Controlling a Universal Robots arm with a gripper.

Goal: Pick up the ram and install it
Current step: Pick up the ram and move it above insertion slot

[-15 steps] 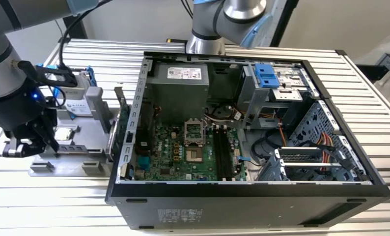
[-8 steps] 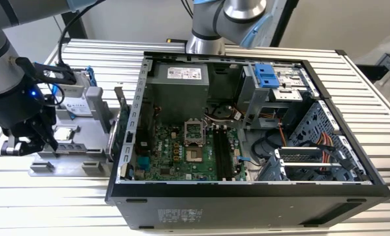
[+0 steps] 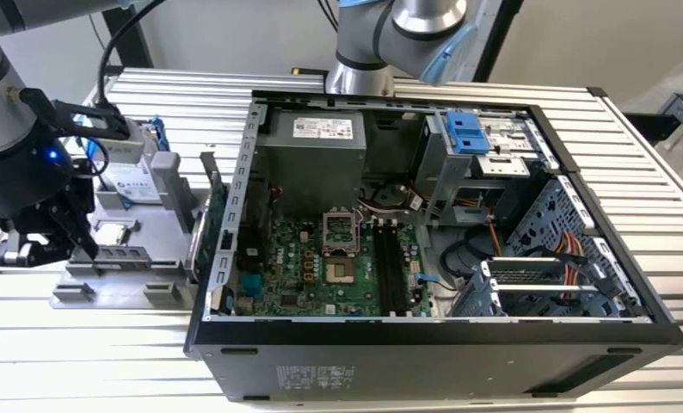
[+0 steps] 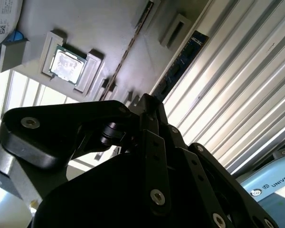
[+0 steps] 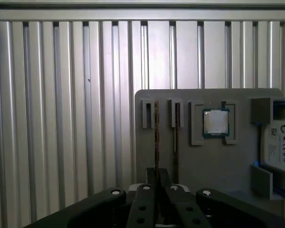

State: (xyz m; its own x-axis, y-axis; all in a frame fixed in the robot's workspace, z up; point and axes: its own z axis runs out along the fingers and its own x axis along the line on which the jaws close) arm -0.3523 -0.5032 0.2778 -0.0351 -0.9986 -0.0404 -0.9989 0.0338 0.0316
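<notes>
The ram (image 5: 156, 135) is a slim dark stick held on edge in my gripper, clear of its slot in the grey holder (image 5: 190, 161). In the second wrist view the ram (image 4: 185, 61) shows its blue-black face and runs straight into my fingertips. My gripper (image 5: 157, 173) sits over the stick's near end, with both fingers pressed close against it. In the exterior view my gripper (image 3: 87, 245) hangs over the holder (image 3: 124, 288) at the exterior view's left. The black motherboard slots (image 3: 390, 267) lie inside the open computer case (image 3: 433, 340).
A second thin stick (image 5: 175, 133) stands in the neighbouring slot, between the ram and a square silver processor chip (image 5: 215, 122). A silver hard drive (image 3: 135, 176) in a blue frame sits farther back on the holder. Ribbed metal table (image 5: 61, 118) surrounds everything.
</notes>
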